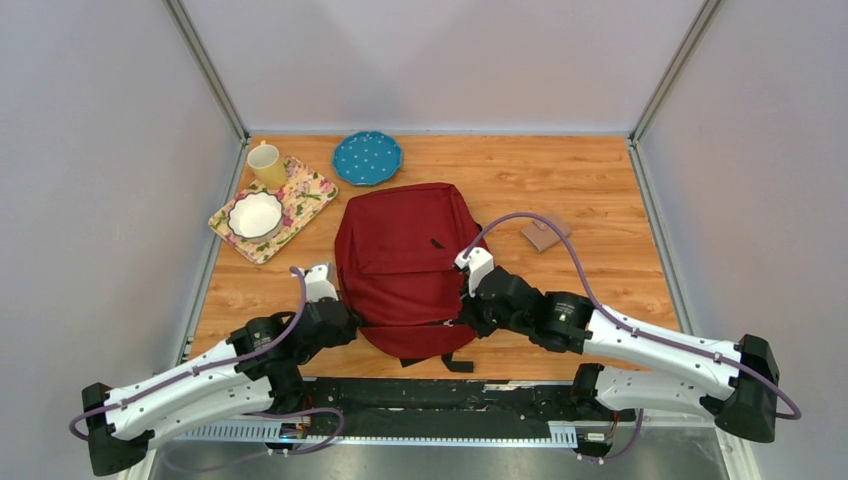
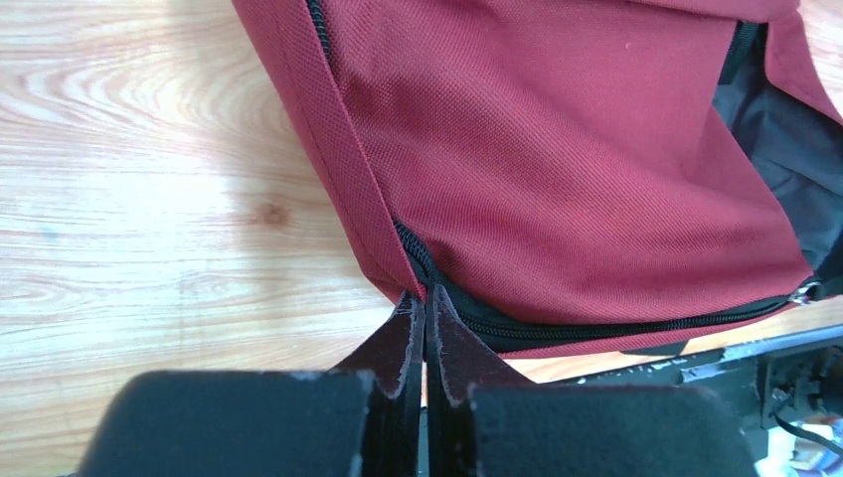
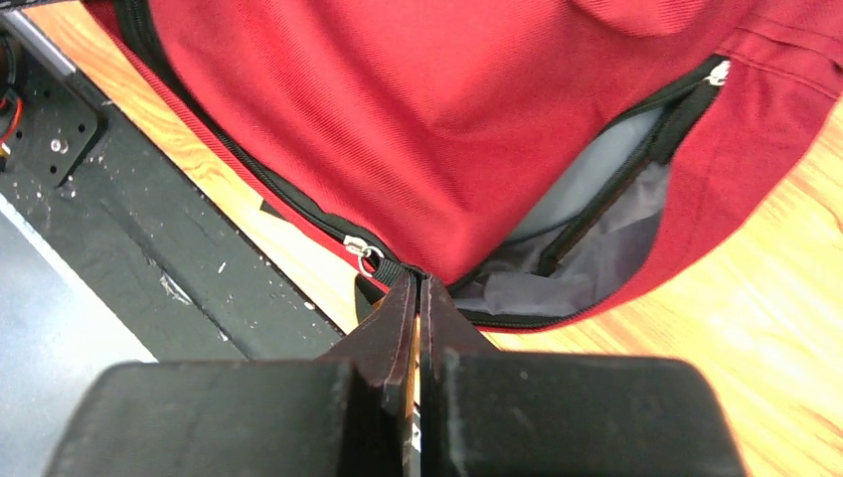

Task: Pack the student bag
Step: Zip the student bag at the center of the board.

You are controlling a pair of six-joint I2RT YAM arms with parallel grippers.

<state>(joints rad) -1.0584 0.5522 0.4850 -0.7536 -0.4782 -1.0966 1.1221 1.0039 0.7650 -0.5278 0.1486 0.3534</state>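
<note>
**Red backpack flat on the table, both grippers at its near edge**

Red fabric fills both wrist views. The backpack (image 1: 400,265) lies flat in the middle of the table (image 1: 600,180), with its near end close to the arm bases. On its right side the main zip (image 3: 278,204) is partly undone and grey lining (image 3: 587,194) shows through the gap.

My right gripper (image 3: 418,283) has its fingers pressed together, tips right at the zip line beside the metal zip pull (image 3: 364,252). My left gripper (image 2: 424,303) is also closed narrow, tips against the left near corner seam. I cannot tell whether either one has a fold of cloth nipped.

I judge this as the opening step: nothing can go in until the mouth gapes wider. The next move calls for one side anchoring the bag while the other draws the pull along its track.

Further out, a small brown pad (image 1: 543,233) lies right of the bag. A blue dotted plate (image 1: 367,158) and a flowered tray (image 1: 310,190) holding a bowl (image 1: 255,214) and a yellow mug (image 1: 266,165) sit at the far left.
</note>
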